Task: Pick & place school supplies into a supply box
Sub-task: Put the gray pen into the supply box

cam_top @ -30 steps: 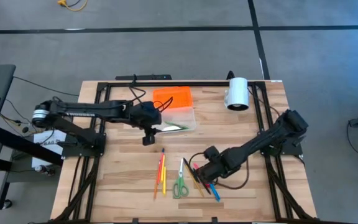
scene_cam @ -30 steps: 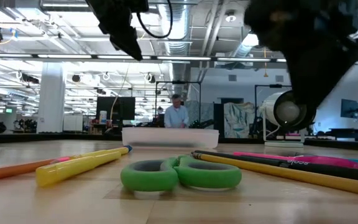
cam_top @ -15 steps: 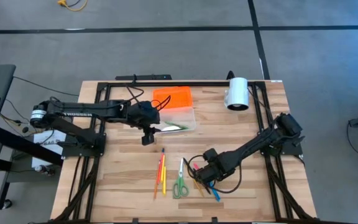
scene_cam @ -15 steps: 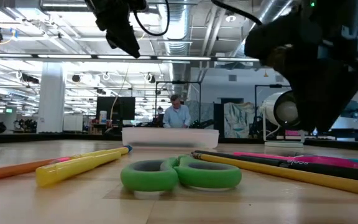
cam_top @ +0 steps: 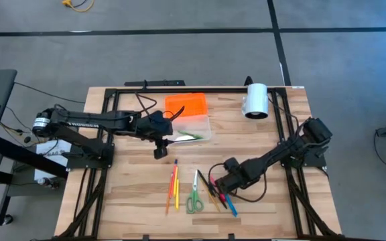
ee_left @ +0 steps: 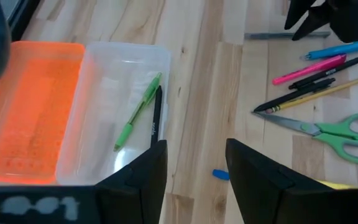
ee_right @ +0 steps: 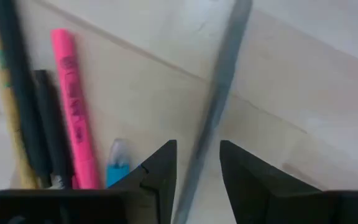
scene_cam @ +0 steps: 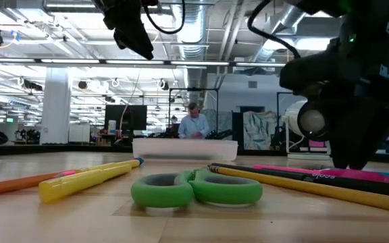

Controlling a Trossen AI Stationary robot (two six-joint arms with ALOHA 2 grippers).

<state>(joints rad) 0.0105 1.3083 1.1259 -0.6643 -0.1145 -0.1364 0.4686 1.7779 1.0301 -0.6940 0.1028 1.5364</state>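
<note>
Grey pencil [ee_right: 219, 81] blurred between right jaws [ee_right: 197, 163], parted, left jaws [ee_left: 194, 163] empty, open.

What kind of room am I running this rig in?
Probably a large open lab or industrial workspace: the low view shows exposed ceiling ducts and a person at a workstation beyond the wooden table, and the high view shows a taped concrete floor.

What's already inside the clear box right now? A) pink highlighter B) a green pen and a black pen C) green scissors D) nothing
B: the left wrist view shows a green pen and a black pen lying in the clear box, while the green scissors and the pink highlighter lie out on the table.
</note>
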